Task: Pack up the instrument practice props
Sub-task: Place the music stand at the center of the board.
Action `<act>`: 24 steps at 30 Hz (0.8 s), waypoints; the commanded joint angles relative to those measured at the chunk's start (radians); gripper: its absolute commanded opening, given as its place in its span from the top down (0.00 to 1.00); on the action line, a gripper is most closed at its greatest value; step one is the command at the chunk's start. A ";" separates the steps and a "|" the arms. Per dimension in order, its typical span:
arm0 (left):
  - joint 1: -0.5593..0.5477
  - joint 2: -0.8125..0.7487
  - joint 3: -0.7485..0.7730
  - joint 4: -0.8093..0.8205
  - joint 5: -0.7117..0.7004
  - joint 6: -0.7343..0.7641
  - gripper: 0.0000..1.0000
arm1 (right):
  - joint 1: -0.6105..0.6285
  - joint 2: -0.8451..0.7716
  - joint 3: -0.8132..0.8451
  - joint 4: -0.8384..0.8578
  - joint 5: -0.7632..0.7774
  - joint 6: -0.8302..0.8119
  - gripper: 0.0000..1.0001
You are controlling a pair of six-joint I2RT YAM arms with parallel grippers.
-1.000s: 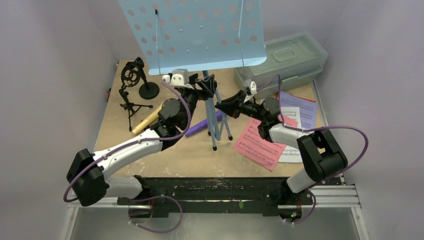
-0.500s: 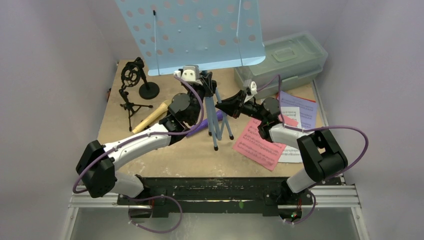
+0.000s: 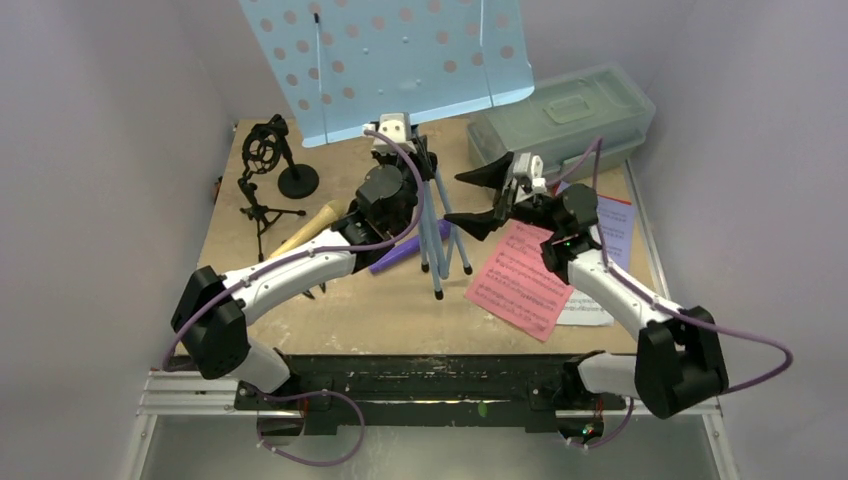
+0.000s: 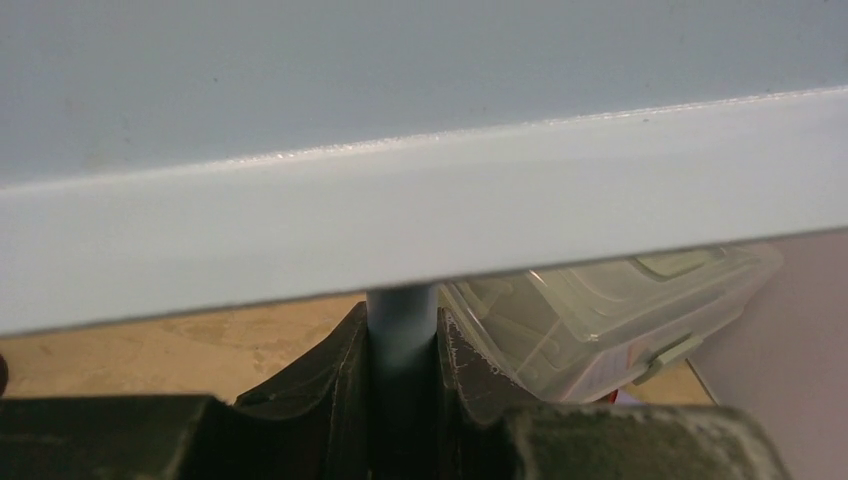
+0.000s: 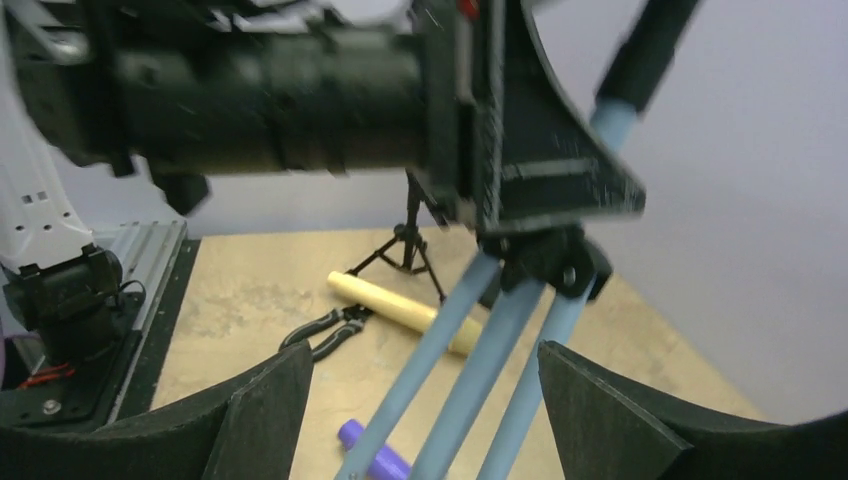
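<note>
The pale-blue perforated music rack stands at the middle back on its tripod legs. My left gripper is shut on its pole, just under the rack's shelf. My right gripper is open beside the legs, which show between its jaws untouched. A purple microphone and a tan microphone lie left of the legs. Two black mic holders, one round-base and one tripod, stand at the back left. Pink, lavender and white sheet-music pages lie on the right.
A translucent grey-green lidded box sits at the back right, close behind the rack. A black pliers-shaped clip lies near the tan microphone. Grey walls close in the board on the left, back and right.
My left gripper moved right and shut on the rack's pole. My right gripper opened, letting go of the tripod legs, and drew back to the right. The rack shifted slightly.
</note>
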 commanded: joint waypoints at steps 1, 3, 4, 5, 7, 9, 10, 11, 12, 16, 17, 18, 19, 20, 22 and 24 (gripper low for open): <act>0.004 -0.019 0.170 0.123 -0.078 -0.089 1.00 | -0.050 -0.125 0.119 -0.347 -0.163 -0.221 0.13; 0.005 -0.004 0.208 0.083 -0.109 -0.152 1.00 | -0.064 -0.171 0.165 -0.566 -0.212 -0.384 0.12; 0.005 0.003 0.229 0.060 -0.125 -0.190 1.00 | -0.079 -0.194 0.172 -0.655 -0.225 -0.432 0.12; 0.004 0.013 0.253 0.021 -0.141 -0.230 1.00 | -0.090 -0.213 0.174 -0.713 -0.237 -0.466 0.11; 0.004 0.028 0.301 -0.060 -0.162 -0.323 1.00 | -0.116 -0.249 0.181 -0.837 -0.254 -0.522 0.11; 0.005 0.043 0.343 -0.108 -0.167 -0.386 1.00 | -0.146 -0.272 0.203 -0.955 -0.262 -0.590 0.11; 0.005 0.050 0.358 -0.136 -0.168 -0.416 1.00 | -0.164 -0.280 0.213 -1.003 -0.264 -0.615 0.11; 0.003 0.056 0.374 -0.159 -0.172 -0.440 1.00 | -0.185 -0.291 0.221 -1.034 -0.271 -0.625 0.11; 0.003 0.065 0.386 -0.182 -0.172 -0.460 1.00 | -0.218 -0.296 0.227 -1.048 -0.290 -0.626 0.10; 0.002 0.087 0.390 -0.218 -0.161 -0.525 1.00 | -0.394 -0.309 0.242 -1.029 -0.396 -0.518 0.11; 0.001 0.094 0.391 -0.239 -0.161 -0.543 1.00 | -0.439 -0.319 0.231 -0.994 -0.412 -0.479 0.11; -0.002 0.102 0.385 -0.240 -0.161 -0.553 1.00 | -0.471 -0.331 0.214 -0.943 -0.426 -0.427 0.11; -0.003 0.109 0.377 -0.241 -0.165 -0.569 1.00 | -0.499 -0.345 0.193 -0.889 -0.434 -0.375 0.11; -0.005 0.116 0.368 -0.241 -0.171 -0.596 1.00 | -0.525 -0.354 0.172 -0.845 -0.440 -0.317 0.11; -0.010 0.136 0.345 -0.239 -0.187 -0.637 1.00 | -0.548 -0.365 0.159 -0.812 -0.445 -0.288 0.11; -0.013 0.165 0.343 -0.252 -0.198 -0.674 1.00 | -0.564 -0.371 0.159 -0.812 -0.440 -0.281 0.10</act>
